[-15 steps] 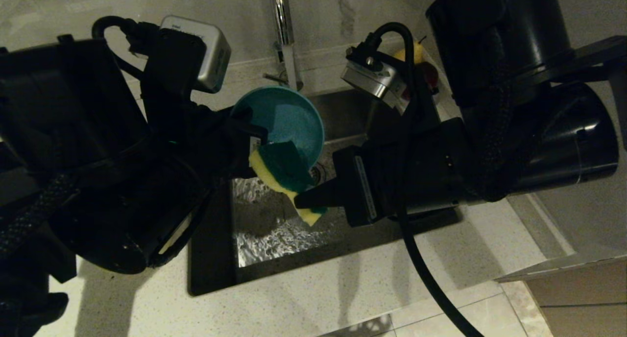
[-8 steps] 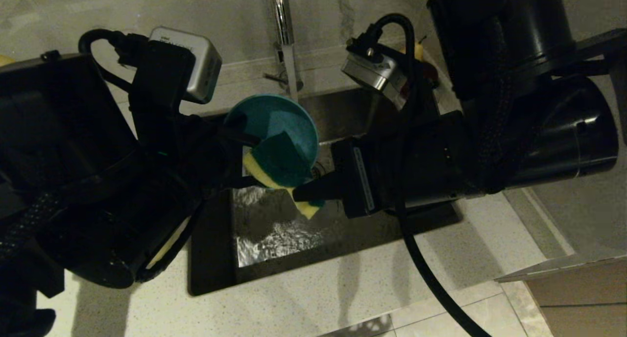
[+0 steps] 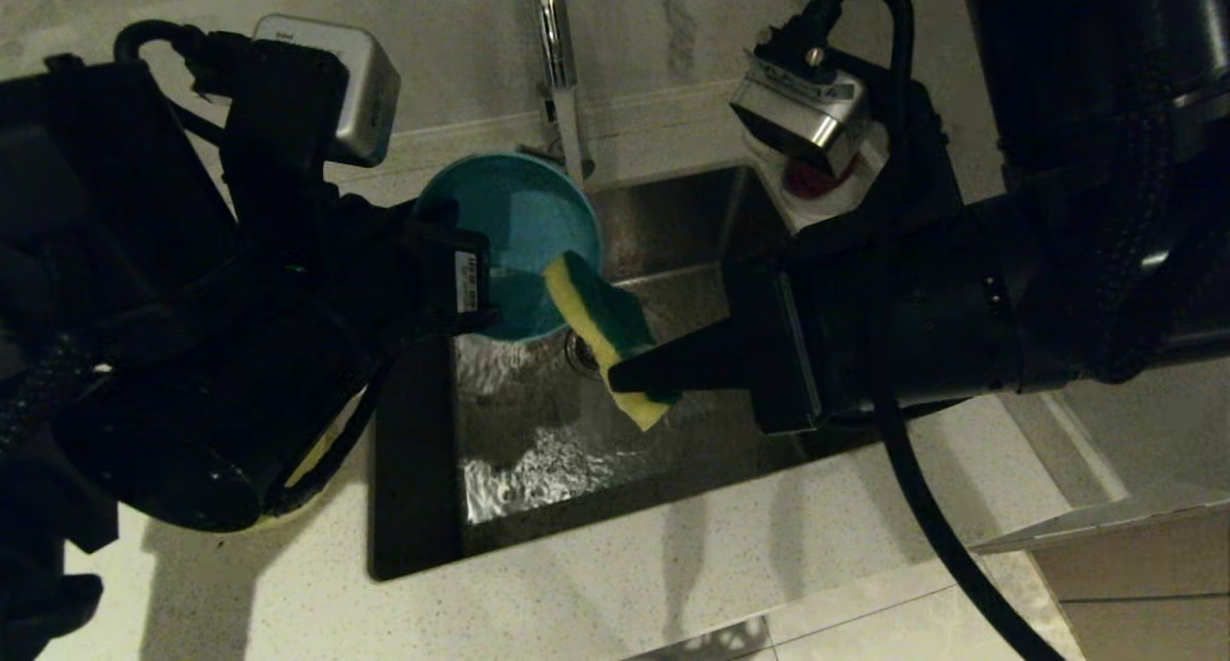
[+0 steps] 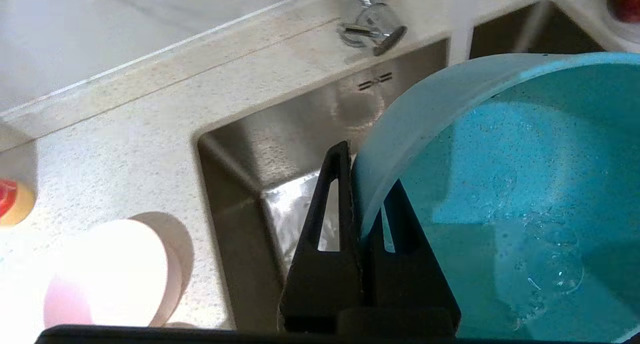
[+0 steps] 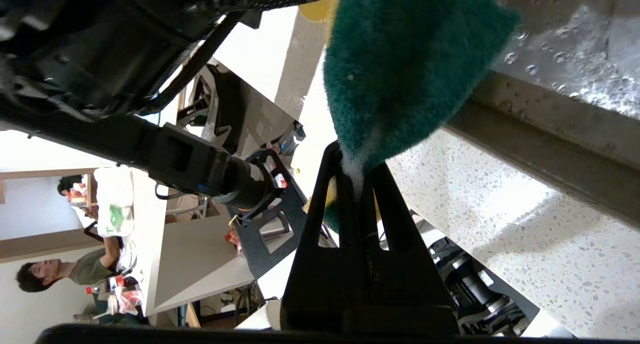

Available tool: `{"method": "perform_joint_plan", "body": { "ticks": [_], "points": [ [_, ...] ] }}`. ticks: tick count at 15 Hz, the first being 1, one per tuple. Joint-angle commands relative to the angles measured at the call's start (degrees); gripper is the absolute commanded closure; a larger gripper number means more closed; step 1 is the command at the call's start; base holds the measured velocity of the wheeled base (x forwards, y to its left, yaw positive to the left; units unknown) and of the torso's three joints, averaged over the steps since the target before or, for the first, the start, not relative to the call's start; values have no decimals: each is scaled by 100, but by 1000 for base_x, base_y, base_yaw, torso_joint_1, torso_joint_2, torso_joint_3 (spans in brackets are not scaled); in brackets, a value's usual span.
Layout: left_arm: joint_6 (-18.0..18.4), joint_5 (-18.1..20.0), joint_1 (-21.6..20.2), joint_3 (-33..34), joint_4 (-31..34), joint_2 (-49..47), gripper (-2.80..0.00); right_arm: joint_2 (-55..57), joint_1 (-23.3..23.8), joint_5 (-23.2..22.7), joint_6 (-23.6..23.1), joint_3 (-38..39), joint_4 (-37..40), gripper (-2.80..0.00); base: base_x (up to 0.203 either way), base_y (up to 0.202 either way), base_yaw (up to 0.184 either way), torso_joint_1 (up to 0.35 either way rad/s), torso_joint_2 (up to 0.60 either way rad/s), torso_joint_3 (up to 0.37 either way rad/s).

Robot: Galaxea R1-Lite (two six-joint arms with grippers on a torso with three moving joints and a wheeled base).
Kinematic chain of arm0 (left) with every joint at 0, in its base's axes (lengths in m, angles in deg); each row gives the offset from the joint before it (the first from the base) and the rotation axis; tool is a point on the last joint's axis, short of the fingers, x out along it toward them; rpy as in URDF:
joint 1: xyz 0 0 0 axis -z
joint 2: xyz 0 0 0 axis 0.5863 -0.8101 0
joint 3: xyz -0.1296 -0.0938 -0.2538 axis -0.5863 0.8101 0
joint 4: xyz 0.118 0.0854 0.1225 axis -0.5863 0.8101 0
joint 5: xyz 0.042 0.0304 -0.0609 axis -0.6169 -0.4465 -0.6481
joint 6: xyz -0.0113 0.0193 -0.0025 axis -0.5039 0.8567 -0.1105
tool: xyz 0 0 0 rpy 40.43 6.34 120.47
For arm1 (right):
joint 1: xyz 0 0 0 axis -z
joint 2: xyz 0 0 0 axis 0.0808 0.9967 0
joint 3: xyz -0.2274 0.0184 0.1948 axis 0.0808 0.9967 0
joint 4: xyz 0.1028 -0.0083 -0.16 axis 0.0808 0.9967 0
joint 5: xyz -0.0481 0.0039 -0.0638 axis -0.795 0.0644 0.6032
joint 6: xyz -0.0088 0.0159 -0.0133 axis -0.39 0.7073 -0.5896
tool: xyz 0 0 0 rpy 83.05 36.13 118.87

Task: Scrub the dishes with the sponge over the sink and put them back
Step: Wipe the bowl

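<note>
Over the sink [image 3: 538,450] my left gripper [image 3: 468,286] is shut on the rim of the light blue bowl [image 3: 514,229], which is tilted with its wet inside facing right. In the left wrist view one finger of the left gripper [image 4: 367,184] lies outside the bowl [image 4: 500,184] wall and one inside. My right gripper [image 3: 625,378] is shut on the sponge [image 3: 605,330], yellow foam with a green face. The sponge's upper end sits at the bowl's right rim. In the right wrist view the green face [image 5: 410,59] sticks out past the right gripper [image 5: 355,159].
The chrome tap [image 3: 557,65] stands behind the basin, close to the blue bowl. A pale pink bowl [image 4: 115,274] sits on the counter left of the sink [image 4: 280,134]. A white dish with red fruit [image 3: 817,176] is at the sink's back right corner. Speckled counter runs along the front.
My right gripper has pulled the sponge right and out of the bowl's inside to its rim. The left gripper has shifted the bowl a little left and back.
</note>
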Motion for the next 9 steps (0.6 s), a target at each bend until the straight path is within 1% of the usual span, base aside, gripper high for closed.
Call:
{"method": "perform_joint_plan", "body": {
  "ticks": [1,3,6,9],
  "points": [
    [10,-3,-2,3,-24,53,0,-58,0,-4,9,-47,6,0,0,0,0,0,0,0],
    [39,10,7,49,-6,81,0,99,0,-5,-3,-132,-26,0,0,0,0,0,0,0],
    [75,18,51,18,-6,64,0,314,0,-19,-11,-532,15,0,0,0,0,0,0,0],
    [83,27,172,53,-6,64,0,447,0,-10,-18,-637,11,0,0,0,0,0,0,0]
  ]
}}
